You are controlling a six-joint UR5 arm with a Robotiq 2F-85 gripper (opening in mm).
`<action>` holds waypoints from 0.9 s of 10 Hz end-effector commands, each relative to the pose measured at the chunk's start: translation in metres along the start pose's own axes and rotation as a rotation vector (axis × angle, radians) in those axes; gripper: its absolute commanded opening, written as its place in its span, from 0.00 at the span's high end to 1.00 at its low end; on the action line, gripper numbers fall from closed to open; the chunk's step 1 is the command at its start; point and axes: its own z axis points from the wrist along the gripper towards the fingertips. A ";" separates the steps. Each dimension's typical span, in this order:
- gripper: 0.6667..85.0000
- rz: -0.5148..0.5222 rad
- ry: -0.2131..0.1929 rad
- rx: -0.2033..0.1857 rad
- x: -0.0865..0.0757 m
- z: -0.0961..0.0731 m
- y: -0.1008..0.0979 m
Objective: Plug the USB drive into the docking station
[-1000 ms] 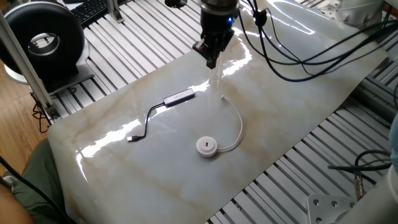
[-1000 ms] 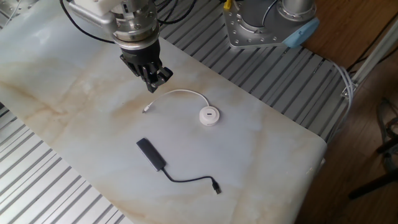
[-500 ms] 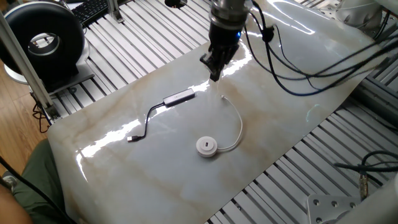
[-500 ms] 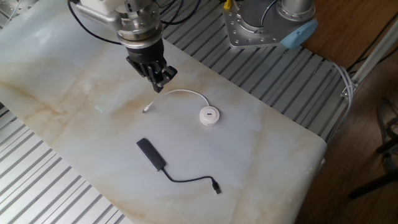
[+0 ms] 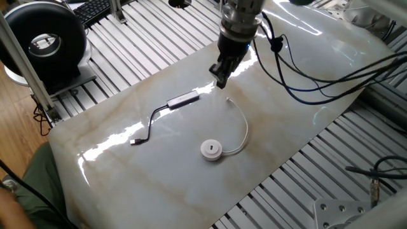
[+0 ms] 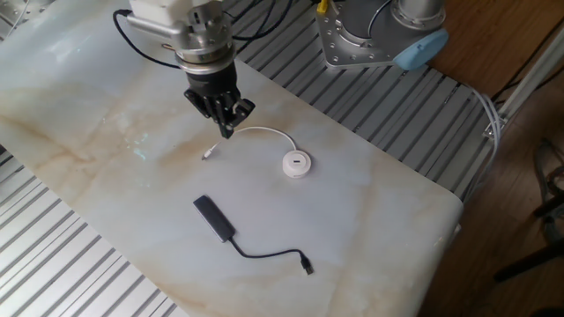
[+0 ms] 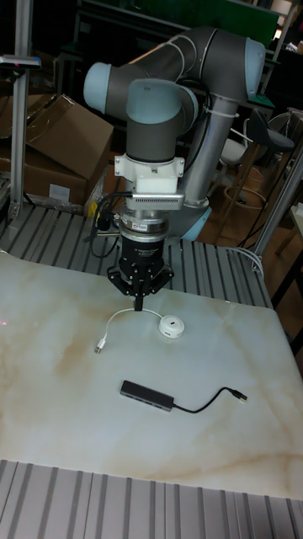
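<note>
- Gripper (image 6: 226, 126) hovered w/ fingers pressed together, nothing pinched; tips well above the marble table (image 6: 370, 229).
- USB drive (image 6: 296, 164) lay mid-table, puck at approx 4 o'clock from gripper in the other fixed view; thin white cable (image 6: 260, 131) arced to its plug (image 6: 206, 155), lying free at approx 7 o'clock of the tips.
- Docking station (image 6: 214, 217) sat apart, at 6 o'clock of the plug, black cable (image 6: 269, 255) trailing away.
- Risks, judged: closed tips could nudge the plug or snag the cable instead of gripping; light puck could drag along; port alignment on the slim bar looked unforgiving.
- Tall fixed view showed the arm (image 7: 168, 93) and tips visually overlapping the cable; one fixed view showed glare instead, hub looking pale grey (image 5: 184, 98).
</note>
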 end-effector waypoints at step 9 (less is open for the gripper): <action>0.99 -0.046 -0.027 0.080 -0.002 0.003 -0.023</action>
